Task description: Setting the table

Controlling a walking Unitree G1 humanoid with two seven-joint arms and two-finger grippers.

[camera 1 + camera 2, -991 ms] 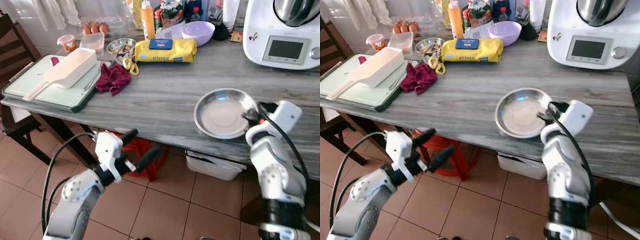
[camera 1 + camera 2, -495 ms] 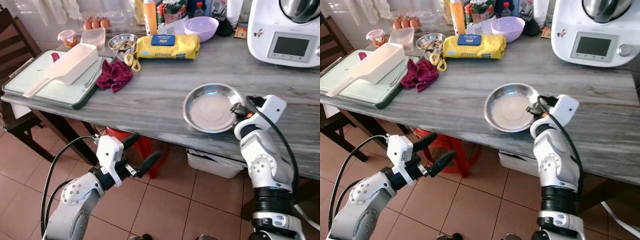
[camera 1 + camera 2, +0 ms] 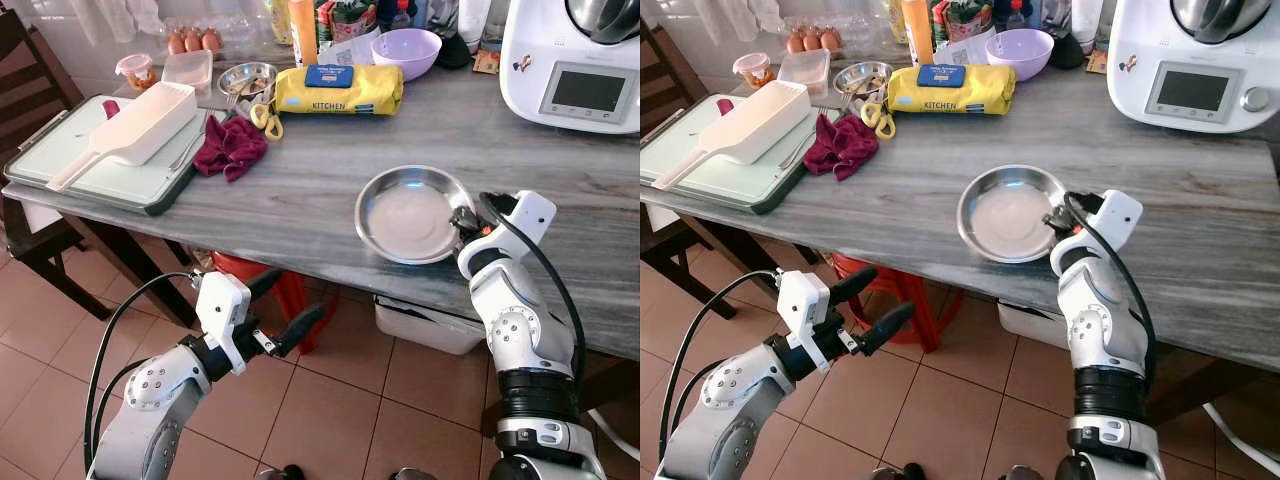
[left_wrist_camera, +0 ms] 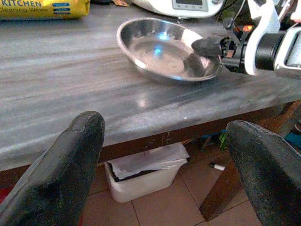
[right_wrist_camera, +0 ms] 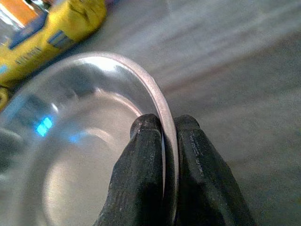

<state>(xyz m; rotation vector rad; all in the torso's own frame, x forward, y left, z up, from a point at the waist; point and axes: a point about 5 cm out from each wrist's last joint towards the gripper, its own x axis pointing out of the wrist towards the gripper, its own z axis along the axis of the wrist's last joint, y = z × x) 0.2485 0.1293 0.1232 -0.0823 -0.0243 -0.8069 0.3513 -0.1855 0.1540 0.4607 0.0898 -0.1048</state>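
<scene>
My right gripper [image 5: 163,129] is clamped on the rim of the steel plate [image 3: 410,215], one black finger inside the dish and the other outside, with the rim pinched between them at the edge nearest my right arm. The plate is held in the air above the grey wooden table [image 3: 300,190], near its front edge, and reaches away from that gripper toward my left. From the left wrist I see the same grip side on, the right gripper's dark fingers lying over the plate's rim. My left gripper [image 3: 280,305] is in front of the table's front edge, above the height of its top, over the tiled floor [image 3: 340,410], its two fingers spread wide and holding nothing; the plate is ahead and to the right of it, well apart. Farther back on the table from the right gripper lies a yellow pack of kitchen wipes [image 3: 338,90], with a lilac bowl [image 3: 405,52] behind it and a white kitchen machine [image 3: 575,62] straight beyond my right arm. Off to the left of the plate are a crumpled red cloth [image 3: 230,150] and a tray [image 3: 60,180] bearing a white scoop [image 3: 135,130].
</scene>
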